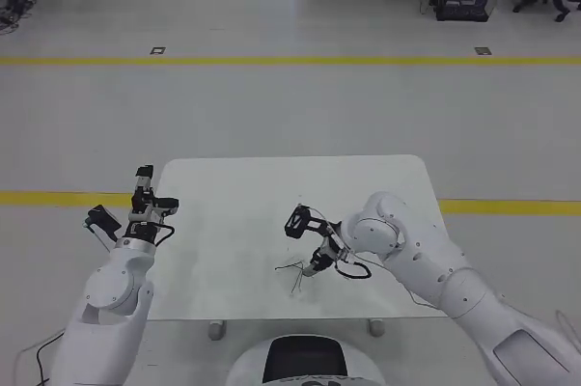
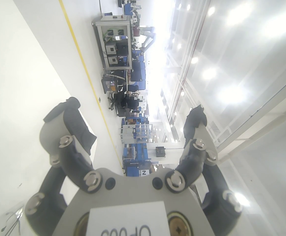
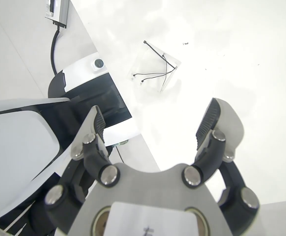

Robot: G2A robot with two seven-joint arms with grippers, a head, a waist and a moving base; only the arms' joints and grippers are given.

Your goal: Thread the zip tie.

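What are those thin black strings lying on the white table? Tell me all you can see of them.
They are zip ties: a few thin black plastic strips, each with a small knob-like head at one end. They lie loose and crossed, fanning out from one point, none looking looped, on what seems a clear plastic wrapper on the white table, toward the robot's side. The right claw hangs open above them, touching none.

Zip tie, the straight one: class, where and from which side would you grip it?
Likely its free half, from straight above, right end effector straddling it: the zip tie lies flat on the table, its other end crossing other ties.
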